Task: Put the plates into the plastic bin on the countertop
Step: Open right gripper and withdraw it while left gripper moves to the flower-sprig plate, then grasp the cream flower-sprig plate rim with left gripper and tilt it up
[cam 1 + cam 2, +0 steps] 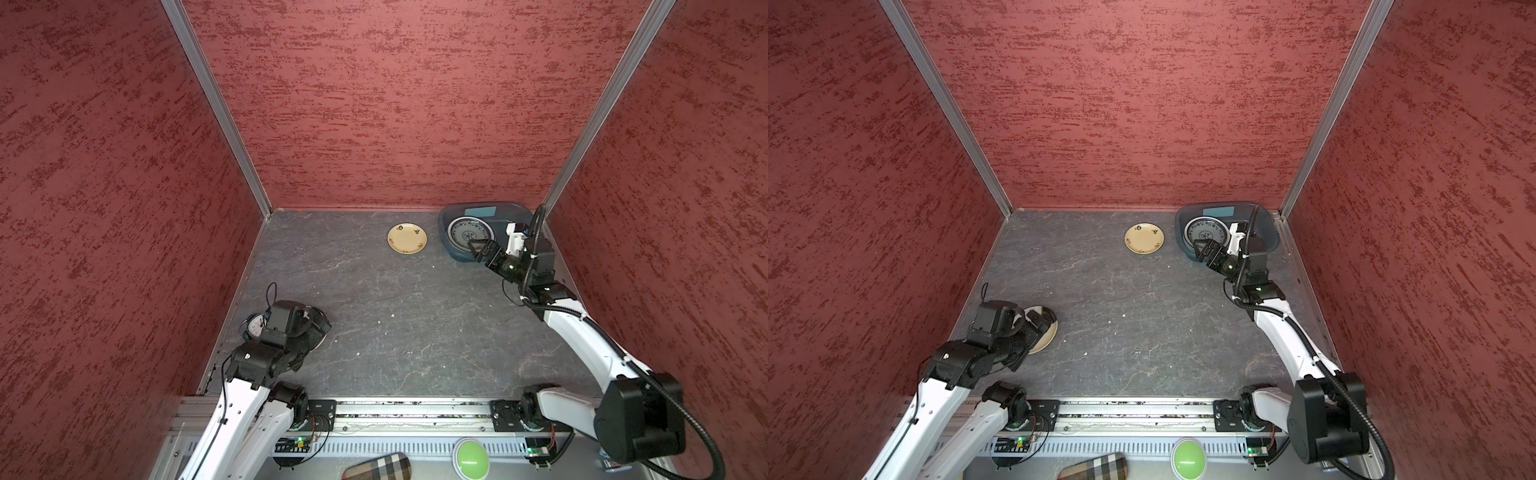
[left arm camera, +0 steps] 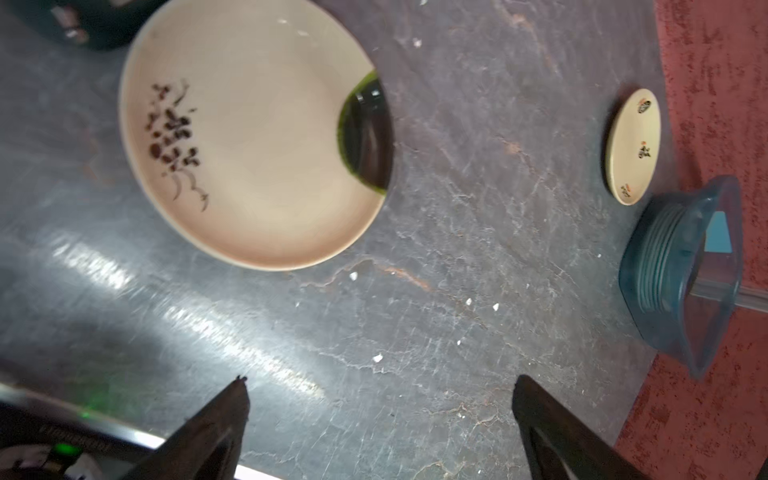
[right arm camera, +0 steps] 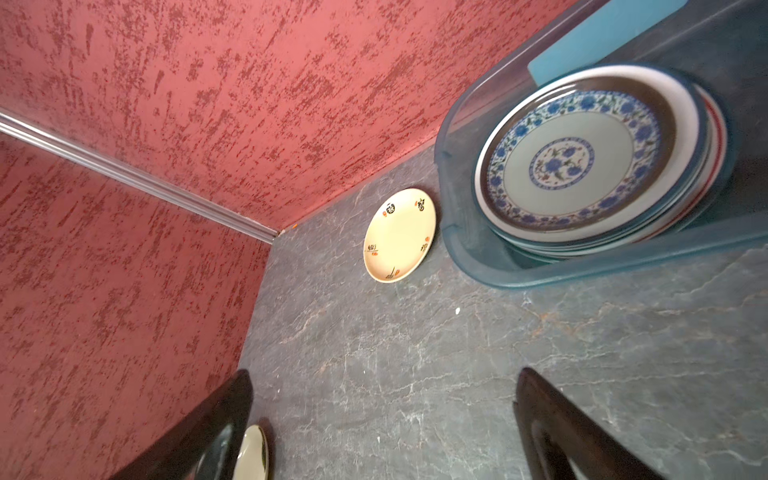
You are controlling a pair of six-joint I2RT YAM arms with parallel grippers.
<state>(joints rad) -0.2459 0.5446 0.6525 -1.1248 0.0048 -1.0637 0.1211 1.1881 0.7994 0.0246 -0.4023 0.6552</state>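
Note:
The plastic bin [image 1: 444, 232] stands in the back right corner of the countertop [image 1: 395, 324] and holds a stack of plates; the top one [image 3: 573, 158] has blue flowers. My right gripper [image 1: 478, 247] hangs open and empty over the bin's near rim. A cream-yellow plate [image 1: 407, 237] lies left of the bin. Near the front left, a cream plate with a dark flower mark [image 2: 249, 137] lies beside my left gripper [image 2: 380, 399], which is open with only bare countertop between its fingers. A small dark-rimmed white clock [image 1: 253, 326] peeks out behind the left wrist.
Red textured walls with aluminium corner posts close in three sides. A metal rail [image 1: 415, 411] carrying both arm bases runs along the front edge. Below it sit a green button [image 1: 471, 457] and a plaid object [image 1: 378, 467]. White crumbs dot the countertop.

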